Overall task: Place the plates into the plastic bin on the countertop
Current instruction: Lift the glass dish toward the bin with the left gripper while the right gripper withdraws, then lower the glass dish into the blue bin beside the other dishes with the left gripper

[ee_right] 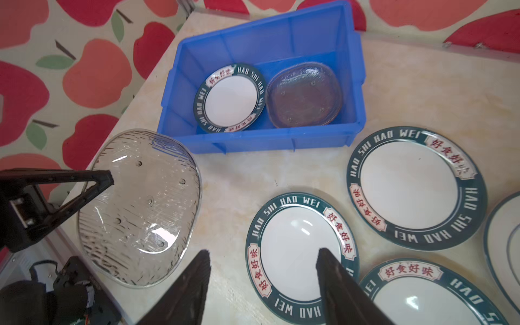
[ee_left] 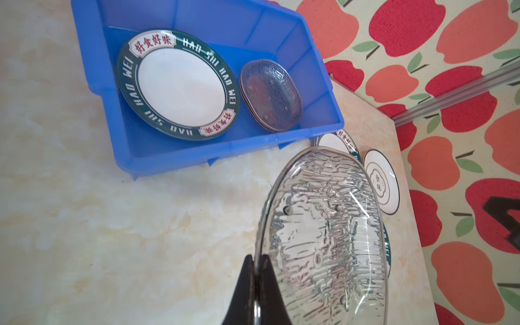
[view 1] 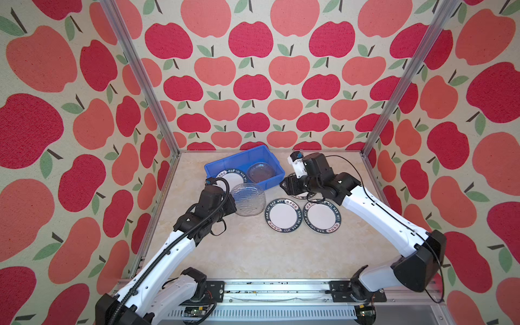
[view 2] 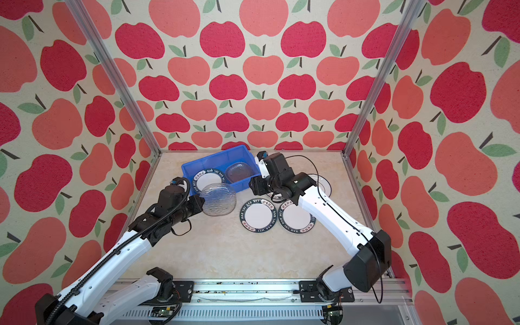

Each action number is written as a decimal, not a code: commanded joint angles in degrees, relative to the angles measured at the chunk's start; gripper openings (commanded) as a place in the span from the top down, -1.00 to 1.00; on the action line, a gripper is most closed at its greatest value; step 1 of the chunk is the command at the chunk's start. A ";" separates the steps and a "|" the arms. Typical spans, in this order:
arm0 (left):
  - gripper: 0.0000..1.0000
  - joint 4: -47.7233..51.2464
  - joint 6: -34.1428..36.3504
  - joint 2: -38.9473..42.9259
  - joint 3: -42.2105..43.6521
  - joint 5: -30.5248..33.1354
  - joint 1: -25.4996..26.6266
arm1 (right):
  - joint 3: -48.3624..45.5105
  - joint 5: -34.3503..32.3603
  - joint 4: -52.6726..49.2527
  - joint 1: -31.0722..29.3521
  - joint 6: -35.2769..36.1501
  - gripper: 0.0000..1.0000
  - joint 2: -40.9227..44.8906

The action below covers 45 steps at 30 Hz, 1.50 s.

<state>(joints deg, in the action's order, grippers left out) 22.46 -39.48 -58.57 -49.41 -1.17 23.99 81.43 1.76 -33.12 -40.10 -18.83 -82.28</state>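
We see apple-print walls (view 1: 253,84) around the marbled surface (view 1: 253,253); left gripper (ee_left: 256,260) pinches a glass plate (ee_left: 323,225), right gripper (ee_right: 264,251) stands wide.

Both arms have glossy white link shells dotted with small round holes, and matte black joint housings. On the left arm (view 1: 163,267), at lower left of both top views, runs a ribbed black conduit (view 1: 146,270). The right arm (view 1: 385,222), at lower right, carries a thin black cable (view 1: 364,188). The right gripper (ee_right: 263,250) has black wedge-shaped fingers (ee_right: 194,287).
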 commanded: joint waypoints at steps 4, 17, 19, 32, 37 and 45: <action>1.00 -7.43 2.72 -16.49 -14.60 -5.26 -5.75 | 4.43 3.97 1.02 6.52 -3.50 -0.25 -3.51; 1.00 -3.25 -1.33 -46.70 -43.64 -3.89 -7.54 | 30.88 13.29 -15.32 14.56 -9.23 -0.20 -19.79; 1.00 -4.35 -3.37 -48.09 -43.73 -1.26 -6.89 | 34.24 14.26 -18.17 15.34 -9.79 -0.19 -21.43; 1.00 2.51 -17.98 -55.86 -46.87 13.73 -2.90 | 49.28 17.76 -29.78 16.62 -9.57 -0.18 -28.39; 1.00 3.52 -20.39 -59.71 -50.01 12.82 -2.14 | 54.12 18.65 -32.66 17.07 -9.15 -0.18 -30.51; 1.00 3.98 -22.68 -64.94 -53.69 10.52 -1.70 | 57.87 20.12 -34.55 18.25 -8.77 -0.18 -33.14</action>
<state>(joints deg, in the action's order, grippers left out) 25.04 -60.27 -121.95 -100.71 9.82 22.39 137.47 20.29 -65.30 -22.44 -27.77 -113.82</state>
